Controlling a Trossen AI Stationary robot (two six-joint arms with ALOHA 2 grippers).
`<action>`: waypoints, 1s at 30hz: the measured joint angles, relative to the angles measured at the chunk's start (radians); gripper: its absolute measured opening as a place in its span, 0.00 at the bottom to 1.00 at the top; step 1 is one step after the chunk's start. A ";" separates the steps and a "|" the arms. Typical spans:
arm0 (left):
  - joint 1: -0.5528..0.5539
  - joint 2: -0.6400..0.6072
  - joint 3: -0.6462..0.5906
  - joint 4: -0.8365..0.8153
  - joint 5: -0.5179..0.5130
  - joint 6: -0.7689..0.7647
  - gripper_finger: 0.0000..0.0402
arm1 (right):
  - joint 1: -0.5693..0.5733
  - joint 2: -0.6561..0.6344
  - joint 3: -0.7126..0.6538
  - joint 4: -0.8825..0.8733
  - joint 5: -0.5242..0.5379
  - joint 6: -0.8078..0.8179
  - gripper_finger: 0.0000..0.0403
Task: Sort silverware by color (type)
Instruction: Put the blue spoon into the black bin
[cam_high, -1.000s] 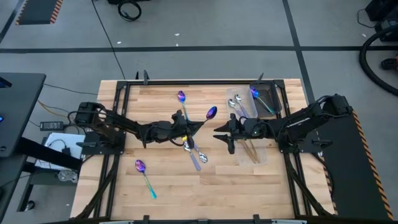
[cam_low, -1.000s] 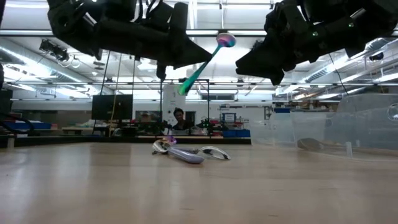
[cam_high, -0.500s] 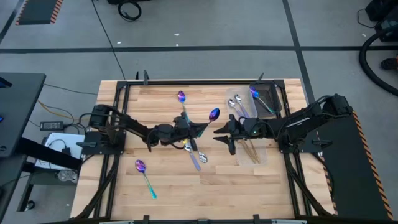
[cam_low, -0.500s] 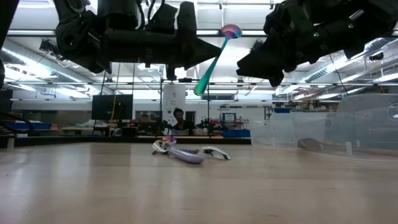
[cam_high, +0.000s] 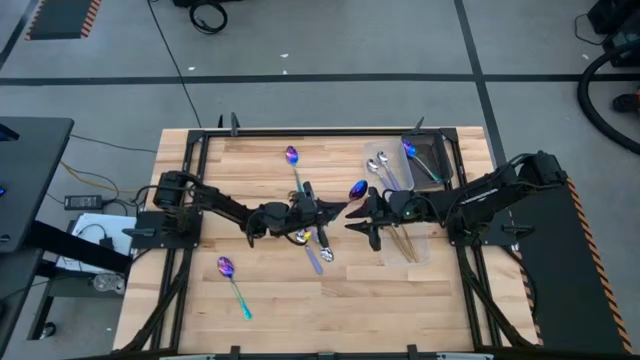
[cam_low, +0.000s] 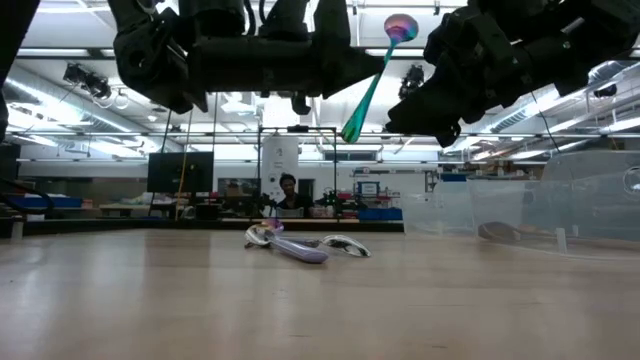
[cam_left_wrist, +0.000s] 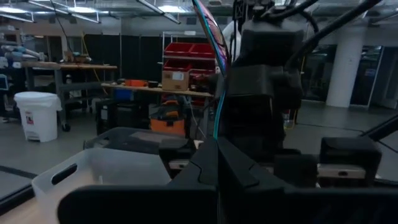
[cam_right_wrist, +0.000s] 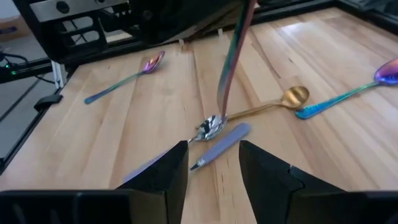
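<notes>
My left gripper (cam_high: 328, 208) hangs over the table's middle, shut on an iridescent purple-blue spoon (cam_low: 376, 72) with a teal handle. The spoon's bowl (cam_high: 358, 189) points up and toward my right gripper (cam_high: 363, 218). That gripper is open and faces the spoon from the right. In the right wrist view, the handle's free end (cam_right_wrist: 222, 102) hangs ahead of the spread fingers (cam_right_wrist: 169, 169). Below, a heap of spoons (cam_high: 314, 243) in silver, gold and lavender lies flat on the wood. One purple spoon (cam_high: 292, 160) lies toward the far edge. Another purple spoon (cam_high: 232, 280) lies near left. My left gripper pinches the spoon's handle (cam_left_wrist: 215, 121) between its two shut fingers, partway along its length, coming level from the table's left. The spoon is lifted clear and tilted, with the bowl (cam_low: 400, 25) up and the teal end (cam_low: 351, 130) poking out below.
Clear plastic containers stand on the right. A dark container at the far side (cam_high: 436, 150) holds a purple spoon. One by my right arm (cam_high: 408, 243) holds gold spoons. Silver spoons (cam_high: 380, 168) lie between them. Dark frame rails run along the table's edges. A person shows far behind, beyond the table.
My left gripper has carried the spoon toward the table's right, close up to my right gripper, and the spoon stands a little higher and more upright than before. My right gripper has moved slightly. The spoons on the table have not moved.
</notes>
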 joint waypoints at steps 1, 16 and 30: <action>0.000 0.000 0.000 0.003 0.000 0.000 0.01 | 0.000 0.000 0.000 0.006 0.000 -0.008 0.38; 0.000 0.000 0.000 0.079 0.021 0.001 0.01 | -0.006 0.000 0.000 0.251 0.038 -0.111 0.39; 0.000 0.000 0.046 0.071 0.090 0.064 0.01 | -0.012 0.000 0.000 0.295 0.031 -0.191 0.22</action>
